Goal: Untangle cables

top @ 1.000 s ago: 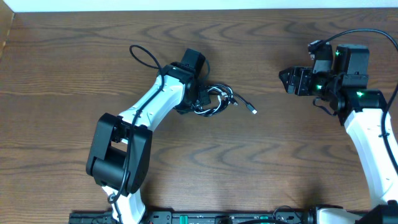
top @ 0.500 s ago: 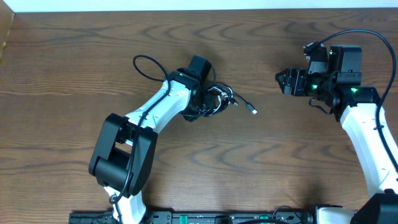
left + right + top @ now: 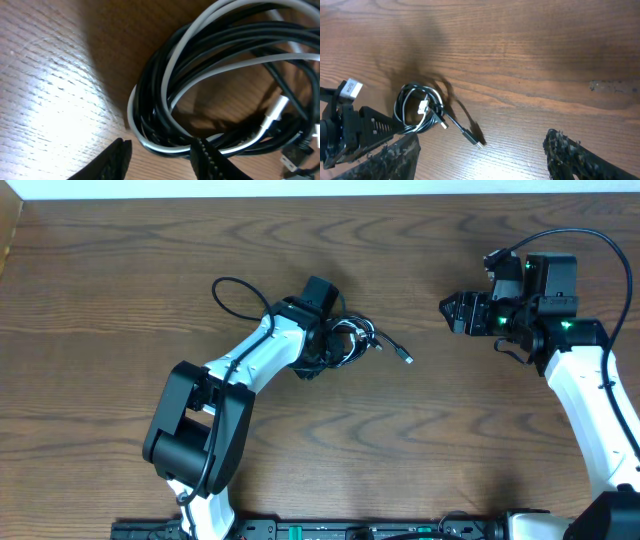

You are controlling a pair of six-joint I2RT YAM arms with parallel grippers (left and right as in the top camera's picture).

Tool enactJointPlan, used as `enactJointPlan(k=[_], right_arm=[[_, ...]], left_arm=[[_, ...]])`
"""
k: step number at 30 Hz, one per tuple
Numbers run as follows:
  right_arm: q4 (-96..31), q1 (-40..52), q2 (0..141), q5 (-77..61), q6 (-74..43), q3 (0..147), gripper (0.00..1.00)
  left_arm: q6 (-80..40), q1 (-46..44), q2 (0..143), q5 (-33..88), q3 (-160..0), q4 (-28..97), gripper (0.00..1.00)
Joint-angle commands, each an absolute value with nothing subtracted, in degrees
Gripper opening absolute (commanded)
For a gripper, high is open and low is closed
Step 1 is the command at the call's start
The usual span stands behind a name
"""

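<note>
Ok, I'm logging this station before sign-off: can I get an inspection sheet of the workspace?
Surface: brown wood-grain table, glossy.
Job's things: thin black cord and thin white cord coiled in one tangle; a small plug end trails right.
Clutter: nothing seen.
End effectors: left end effector straddles the coil's edge, fingers apart; right end effector open, away from the tangle.
Cables: left arm's thick black wire loops onto the table; right arm's thick black wire arcs overhead.
Surroundings: pale strip beyond the far edge.

**Gloss on cord and wood**

Gleaming smooth and rubbery along the black cable (image 3: 152,87) and white cable (image 3: 235,65), catching glare on the varnished wood-grain table (image 3: 55,95), looking matt, ridged plastic on the left gripper (image 3: 161,146) fingers (image 3: 207,162), rough and speckled on the right gripper (image 3: 482,141) pads (image 3: 570,155).
</note>
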State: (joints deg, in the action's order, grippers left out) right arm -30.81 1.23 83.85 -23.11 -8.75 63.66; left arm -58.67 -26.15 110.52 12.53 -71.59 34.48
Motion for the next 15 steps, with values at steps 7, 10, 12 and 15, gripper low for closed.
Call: enactJointPlan(k=[7,10,12,15], right_arm=[[-31.1,1.6,83.9,-23.0,-9.4,64.8,0.77],[-31.1,1.6,83.9,-23.0,-9.4,64.8,0.77],[-31.0,1.6,83.9,-23.0,-9.4,64.8,0.78],[-30.9,1.6,83.9,-23.0,-9.4,64.8,0.79]], left_arm=[[-59.2,-26.1,111.6,6.0,-69.4,35.0,0.4],[-59.3,-26.1,111.6,4.1,-69.4,34.8,0.4],[-59.2,-26.1,111.7,3.3,-69.4,34.4,0.4],[-59.2,-26.1,112.0,3.4,-68.9,33.2,0.37]])
